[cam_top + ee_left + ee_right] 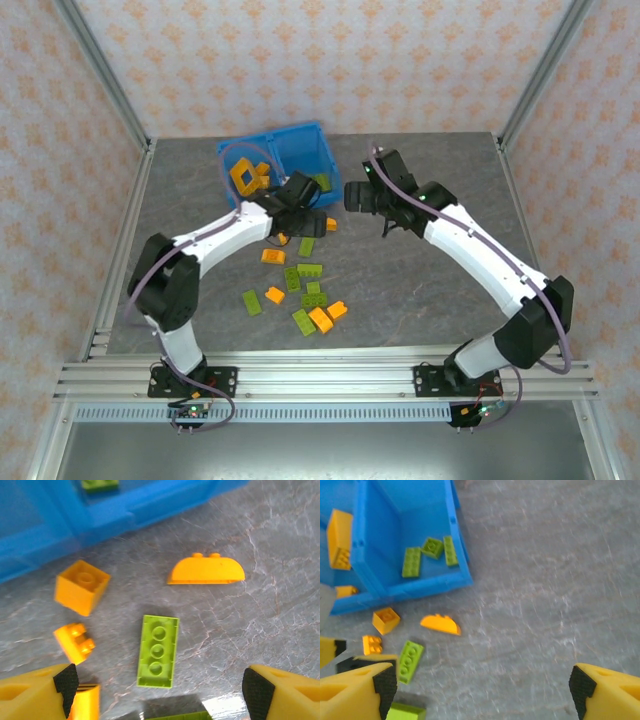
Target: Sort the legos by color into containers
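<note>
The blue bin [290, 142] stands at the back of the table. Its left compartment holds orange legos [246, 176]; its right compartment [427, 525] holds three green legos [411, 561]. Just in front of the bin my left gripper [160, 690] is open above an upturned green lego [158, 651], which lies on the table ahead of the fingers. Around it are an orange curved piece [206, 570], an orange cube [82, 587] and a small orange brick [75, 641]. My right gripper [482, 685] is open over bare table to the right of the bin, nothing between its fingers.
More loose green and orange legos [311, 296] lie scattered in the middle of the table, nearer the arm bases. Both grippers [305, 222] [354, 197] hang close together by the bin's front right corner. Metal frame posts border the table.
</note>
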You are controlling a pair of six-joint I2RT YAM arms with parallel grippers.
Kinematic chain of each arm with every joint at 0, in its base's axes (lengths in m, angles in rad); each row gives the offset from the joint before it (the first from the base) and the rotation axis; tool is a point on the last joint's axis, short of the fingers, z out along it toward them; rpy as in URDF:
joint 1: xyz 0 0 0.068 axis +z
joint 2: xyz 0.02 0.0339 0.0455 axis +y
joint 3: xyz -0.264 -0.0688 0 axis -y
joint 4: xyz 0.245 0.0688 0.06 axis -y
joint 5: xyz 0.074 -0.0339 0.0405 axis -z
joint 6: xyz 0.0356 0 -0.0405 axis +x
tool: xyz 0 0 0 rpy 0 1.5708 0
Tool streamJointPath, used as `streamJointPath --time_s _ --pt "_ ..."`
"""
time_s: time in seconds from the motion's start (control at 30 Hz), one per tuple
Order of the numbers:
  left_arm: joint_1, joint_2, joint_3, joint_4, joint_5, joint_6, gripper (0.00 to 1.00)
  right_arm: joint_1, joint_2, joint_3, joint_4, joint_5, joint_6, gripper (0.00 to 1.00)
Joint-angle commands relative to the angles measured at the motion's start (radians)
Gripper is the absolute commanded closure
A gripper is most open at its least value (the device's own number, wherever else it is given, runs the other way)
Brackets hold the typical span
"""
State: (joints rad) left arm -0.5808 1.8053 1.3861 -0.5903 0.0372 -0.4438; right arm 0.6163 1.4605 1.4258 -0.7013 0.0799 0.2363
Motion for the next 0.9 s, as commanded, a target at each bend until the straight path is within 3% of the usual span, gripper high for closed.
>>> streamJointPath --time_s 0.0,0.43,0.63,0.87 --pt "-0.033 0.066 0.057 -0.055 -0.039 0.025 0.12 -0.002 -0.048 -0.01 -0.029 0.042 0.042 0.07" --pt "-0.037 0.224 0.044 -0.006 -0.102 0.025 0.25 -0.003 -0.063 -0.019 -0.038 0.056 0.04 0.0" --pt "-0.037 0.231 0.025 0.009 -0.09 0.001 0.54 -0.002 -0.061 -0.015 -0.041 0.058 0.041 0.0" --pt "-0.037 0.145 0.036 0.001 -0.09 0.003 0.72 -0.002 -0.06 -0.003 -0.046 0.07 0.047 0.0"
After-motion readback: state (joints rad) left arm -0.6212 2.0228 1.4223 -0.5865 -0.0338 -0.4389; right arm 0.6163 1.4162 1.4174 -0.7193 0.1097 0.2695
